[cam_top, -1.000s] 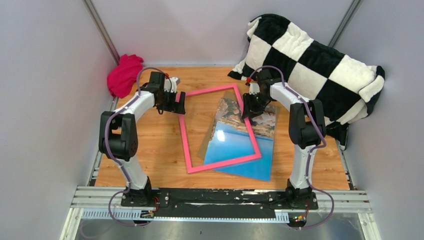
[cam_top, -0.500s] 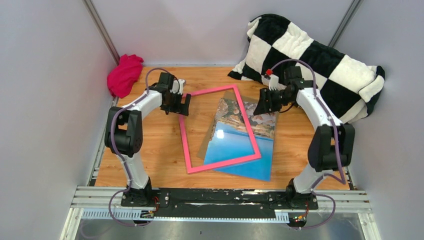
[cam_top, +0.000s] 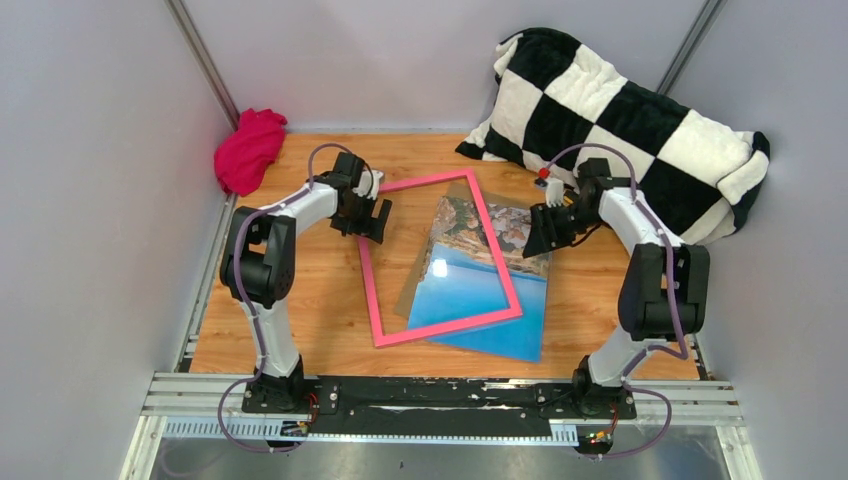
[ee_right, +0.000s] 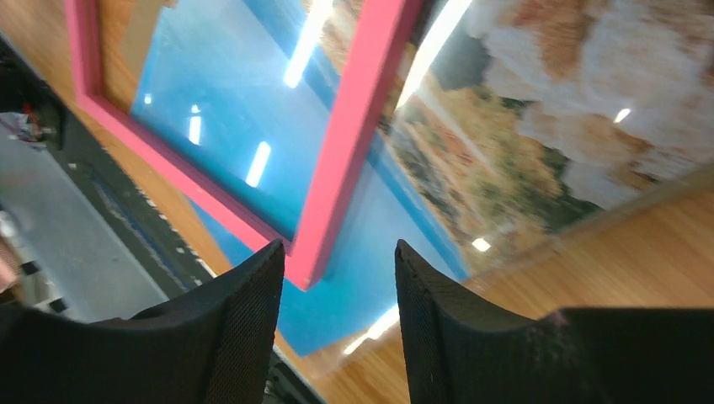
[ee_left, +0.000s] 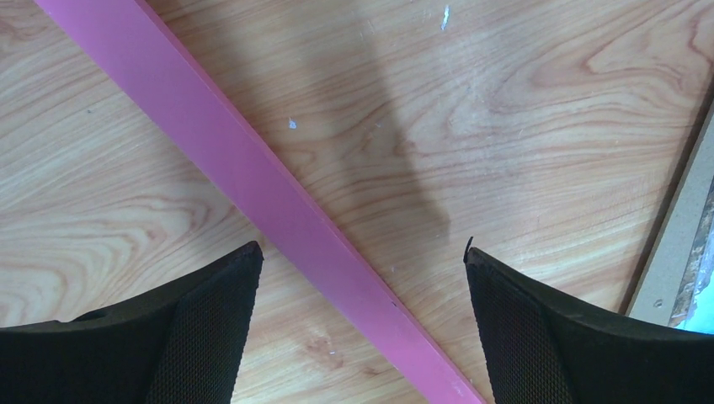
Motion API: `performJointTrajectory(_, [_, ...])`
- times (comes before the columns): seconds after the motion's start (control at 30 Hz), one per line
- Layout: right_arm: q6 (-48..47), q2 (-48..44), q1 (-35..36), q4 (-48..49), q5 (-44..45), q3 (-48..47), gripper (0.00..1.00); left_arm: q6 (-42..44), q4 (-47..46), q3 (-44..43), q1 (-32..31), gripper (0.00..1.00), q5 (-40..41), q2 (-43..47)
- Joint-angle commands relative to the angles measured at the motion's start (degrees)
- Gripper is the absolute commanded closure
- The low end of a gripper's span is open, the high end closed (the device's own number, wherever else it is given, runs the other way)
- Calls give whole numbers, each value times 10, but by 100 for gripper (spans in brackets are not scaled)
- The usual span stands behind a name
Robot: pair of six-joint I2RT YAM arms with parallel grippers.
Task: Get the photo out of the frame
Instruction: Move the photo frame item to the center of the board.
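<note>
Left gripper (cam_top: 372, 215) is hovering spread over the frame (cam_top: 365, 265), right gripper (cam_top: 537, 232) hanging half open by the half-out photo (cam_top: 530, 310), likely needing pin-and-slide next.

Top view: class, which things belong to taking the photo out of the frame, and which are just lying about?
Job in hand: the photo; the frame.
Lying about: magenta cloth; chequered pillow.

Top view: frame (cam_top: 369, 290) far-left corner behind left gripper (cam_top: 372, 222); photo (cam_top: 528, 310) partly under frame's rt rail.
</note>
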State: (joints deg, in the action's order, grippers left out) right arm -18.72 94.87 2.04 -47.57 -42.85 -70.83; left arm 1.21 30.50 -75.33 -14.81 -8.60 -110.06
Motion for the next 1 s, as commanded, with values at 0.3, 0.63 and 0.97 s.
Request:
performJointTrajectory(0.3, [-155, -121, -71, 244, 111, 183, 50, 65, 30, -23, 3, 9, -58, -20])
performJointTrajectory(0.63, [-74, -148, -71, 536, 183, 284, 50, 138, 54, -30, 20, 9, -100, -18])
performJointTrajectory(0.97, [-92, -154, -42, 516, 193, 299, 50, 143, 54, -32, 25, 9, -76, -31])
